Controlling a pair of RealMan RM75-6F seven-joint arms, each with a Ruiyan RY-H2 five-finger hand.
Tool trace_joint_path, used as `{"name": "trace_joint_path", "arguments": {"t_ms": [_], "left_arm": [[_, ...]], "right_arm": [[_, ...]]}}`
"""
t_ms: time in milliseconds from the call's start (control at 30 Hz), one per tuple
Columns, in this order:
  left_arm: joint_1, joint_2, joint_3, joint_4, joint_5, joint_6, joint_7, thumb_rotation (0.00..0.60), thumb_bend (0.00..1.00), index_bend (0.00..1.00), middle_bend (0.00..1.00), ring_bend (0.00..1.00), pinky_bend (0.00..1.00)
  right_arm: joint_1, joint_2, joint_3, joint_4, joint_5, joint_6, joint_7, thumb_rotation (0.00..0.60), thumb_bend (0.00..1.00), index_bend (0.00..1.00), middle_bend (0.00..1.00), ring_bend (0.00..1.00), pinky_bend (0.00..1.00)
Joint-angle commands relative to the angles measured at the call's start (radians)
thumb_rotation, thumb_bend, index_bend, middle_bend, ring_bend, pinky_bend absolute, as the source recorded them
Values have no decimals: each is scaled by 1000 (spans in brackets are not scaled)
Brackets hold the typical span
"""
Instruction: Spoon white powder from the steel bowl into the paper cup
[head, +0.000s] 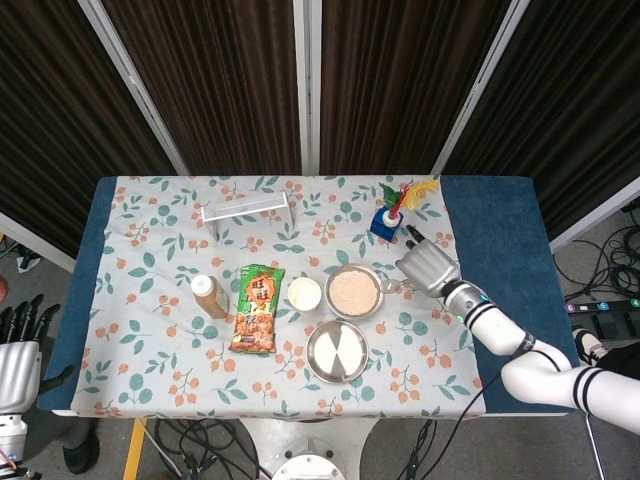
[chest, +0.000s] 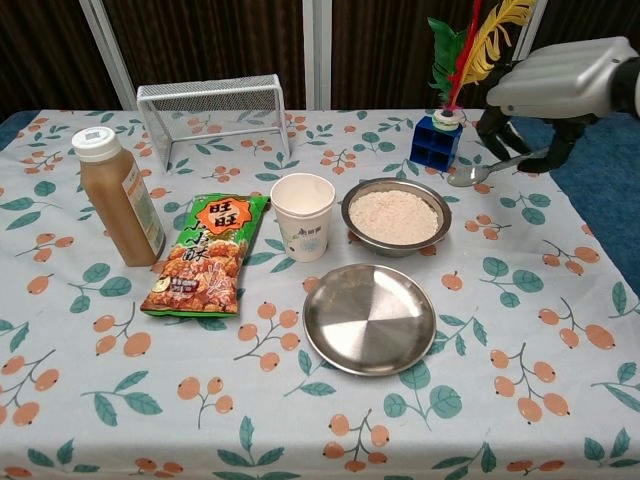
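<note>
The steel bowl of white powder sits mid-table, right of the white paper cup. My right hand is raised to the right of the bowl and holds a metal spoon. The spoon's bowl points left, near the steel bowl's right rim and above it. My left hand hangs off the table's left edge with its fingers apart, holding nothing.
An empty steel plate lies in front of the bowl. A snack bag and a brown bottle stand left of the cup. A wire rack and a blue block with feathers are at the back.
</note>
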Motion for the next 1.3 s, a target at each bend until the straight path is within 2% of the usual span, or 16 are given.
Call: {"name": "trace_joint_path", "arguments": {"t_ms": [33, 300, 467, 633, 833, 1100, 1300], "left_arm": [[0, 1, 1, 2, 1, -2, -1, 600, 53, 211, 145, 74, 70], [-5, 5, 3, -2, 0, -11, 0, 600, 52, 211, 144, 74, 70], [-1, 0, 7, 10, 3, -10, -10, 600, 53, 211, 144, 74, 70], [-2, -4, 8, 18, -2, -16, -19, 600, 53, 211, 144, 74, 70], [-5, -9, 5, 22, -5, -20, -22, 600, 53, 211, 144, 74, 70], [1, -12, 9, 23, -8, -17, -29, 600, 52, 211, 144, 74, 69], [3, -12, 11, 21, -6, -15, -27, 600, 52, 211, 145, 74, 70]], "right_arm": [[91, -59, -14, 34, 110, -56, -109, 600, 305, 595, 589, 246, 12], [228, -160, -100, 106, 307, -65, -271, 600, 309, 595, 589, 246, 0], [323, -204, -183, 124, 410, -36, -410, 600, 327, 595, 589, 246, 0], [387, -242, -227, 120, 520, 8, -474, 600, 327, 601, 596, 246, 0], [435, -288, -270, 123, 599, 60, -528, 600, 327, 602, 597, 245, 0], [436, -331, -276, 127, 609, 116, -505, 600, 327, 603, 598, 245, 0], [364, -347, -257, 145, 509, 174, -388, 600, 327, 611, 604, 254, 0]]}}
